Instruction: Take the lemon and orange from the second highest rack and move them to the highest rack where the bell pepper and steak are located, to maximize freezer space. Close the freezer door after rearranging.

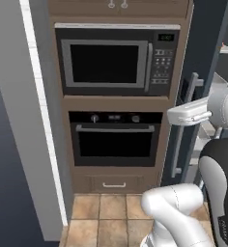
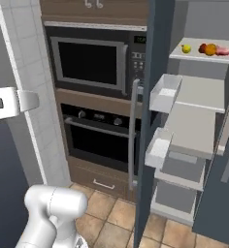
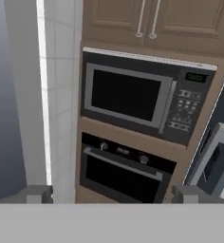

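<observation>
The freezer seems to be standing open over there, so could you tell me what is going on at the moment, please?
The lemon, orange, bell pepper and steak all lie together on one rack high in the freezer, so the rearranging looks done. The freezer door is not yet closed. The gripper holds nothing, its jaws wide apart, and faces the microwave and oven beside the door.

Yellow lemon, orange-coloured orange, pinkish-red steak, slate-blue freezer door, black microwave.

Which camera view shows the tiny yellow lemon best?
The right base view: the tiny yellow lemon lies on the freezer's pale top shelf, left of the orange ball. The left base view and hand view face the black microwave and oven instead.
</observation>
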